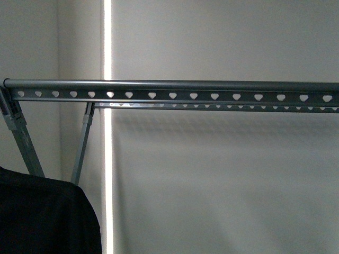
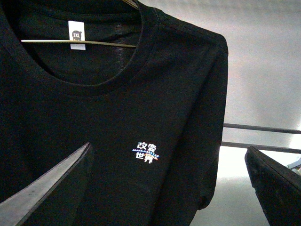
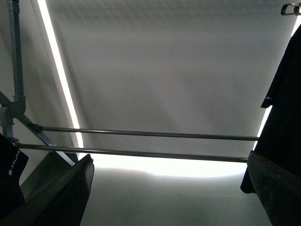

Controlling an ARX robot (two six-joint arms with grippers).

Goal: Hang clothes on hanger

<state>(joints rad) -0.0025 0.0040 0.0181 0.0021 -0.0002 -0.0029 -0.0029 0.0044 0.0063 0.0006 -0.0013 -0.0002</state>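
The black T-shirt [image 1: 42, 217] shows at the bottom left of the front view, below the grey rack's rail [image 1: 175, 85] with its row of heart holes. In the left wrist view the T-shirt [image 2: 141, 94] hangs close ahead, with a 3XL neck label and a small white chest print [image 2: 147, 153]. A thin bar [image 2: 94, 43] crosses inside its collar. My left gripper [image 2: 168, 147] is open and empty, facing the shirt's front. My right gripper [image 3: 170, 156] is open and empty, facing two rack rails [image 3: 141, 134]. A black sleeve [image 3: 284, 103] hangs beside it.
The rack's slanted legs [image 1: 24, 143] stand at the far left. A bright vertical light strip [image 1: 107, 159] runs down the grey wall behind. Black cloth with white lettering [image 3: 9, 174] shows at one edge of the right wrist view. Two rails [image 2: 263, 128] show past the shirt.
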